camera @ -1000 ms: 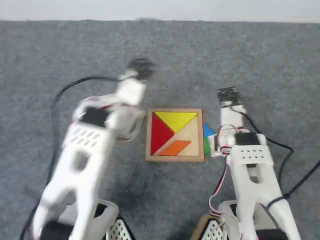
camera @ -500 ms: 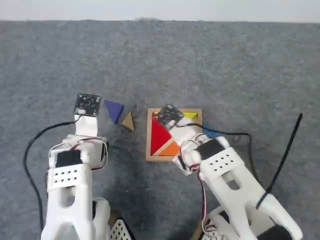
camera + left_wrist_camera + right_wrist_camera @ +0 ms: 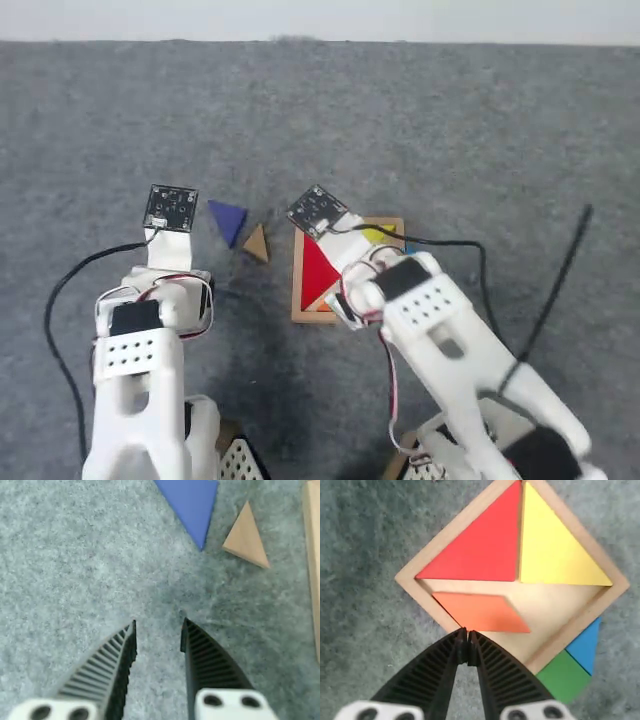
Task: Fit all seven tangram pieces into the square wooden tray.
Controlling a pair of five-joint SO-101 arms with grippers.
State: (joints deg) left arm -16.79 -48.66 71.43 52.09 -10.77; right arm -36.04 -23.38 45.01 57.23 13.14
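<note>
The square wooden tray [image 3: 405, 578] already holds the red triangle [image 3: 480, 547], the yellow triangle [image 3: 555, 550] and the orange parallelogram [image 3: 480, 612], so four pieces are not yet inside it. Two of them, the dark blue triangle [image 3: 192, 500] and the tan triangle [image 3: 247, 537], lie on the grey carpet [image 3: 400, 120] on the side of the tray where the left arm is. The left gripper [image 3: 157, 622] hangs low over the carpet with its fingers [image 3: 117, 655] apart and nothing between them. Both triangles lie ahead of the fingertips and a little toward the tray side. The blue one points one sharp corner back at the gripper, and the tan one is between the blue one and the tray, near the rim but not touching it. The left arm is clearly the nearer one for these two pieces. In my judgement, its coming move depends on going forward and turning the wrist so that the fingers close across two flat edges. The right gripper [image 3: 467, 632] is over the tray's rim, just beside the parallelogram, with its fingers pressed together and holding nothing. The light blue piece [image 3: 585, 645] and the green piece [image 3: 562, 677] lie touching each other against the tray's outer wall on the far side from the two triangles, nearer to the right arm.
</note>
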